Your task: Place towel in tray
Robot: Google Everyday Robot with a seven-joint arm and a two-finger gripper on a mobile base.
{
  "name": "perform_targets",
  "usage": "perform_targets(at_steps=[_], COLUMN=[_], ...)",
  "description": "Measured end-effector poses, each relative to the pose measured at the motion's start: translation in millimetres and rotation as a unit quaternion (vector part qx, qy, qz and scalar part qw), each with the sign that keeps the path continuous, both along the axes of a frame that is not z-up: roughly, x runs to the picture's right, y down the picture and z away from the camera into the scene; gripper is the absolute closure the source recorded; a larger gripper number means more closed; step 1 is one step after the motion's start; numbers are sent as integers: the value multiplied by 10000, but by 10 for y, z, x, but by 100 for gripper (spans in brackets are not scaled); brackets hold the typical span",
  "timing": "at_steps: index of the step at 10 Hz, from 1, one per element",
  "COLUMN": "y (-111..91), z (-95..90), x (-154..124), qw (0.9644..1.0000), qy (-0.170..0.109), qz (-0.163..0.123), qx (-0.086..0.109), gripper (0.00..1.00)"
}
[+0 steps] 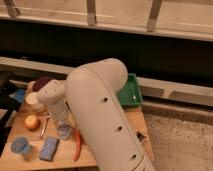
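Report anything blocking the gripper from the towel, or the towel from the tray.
Nothing visible separates the gripper from the pale towel; it hangs right over it. Between towel and green tray, the robot's own arm hides the table, so that stretch cannot be judged.

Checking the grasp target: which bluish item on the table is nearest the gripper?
The pale towel right at the gripper; the blue block and blue cup sit farther front-left.
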State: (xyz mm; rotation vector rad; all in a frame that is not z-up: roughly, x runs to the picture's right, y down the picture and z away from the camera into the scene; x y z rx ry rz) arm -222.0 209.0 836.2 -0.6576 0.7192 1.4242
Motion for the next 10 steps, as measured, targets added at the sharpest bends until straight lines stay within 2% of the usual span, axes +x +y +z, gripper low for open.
perform_targets(at_steps=[1,6,7,9,10], y=[0,8,-19,-282,-403], z=[20,-31,-17,30,36], x=[-14,0,9,9,-11], qw=[10000,10000,10000,9985,9978], qy=[-27,-19,-71,-281,-326], qz=[72,1,58,361,407], qx=[-24,-56,0,289,401], gripper=[50,97,100,100,100])
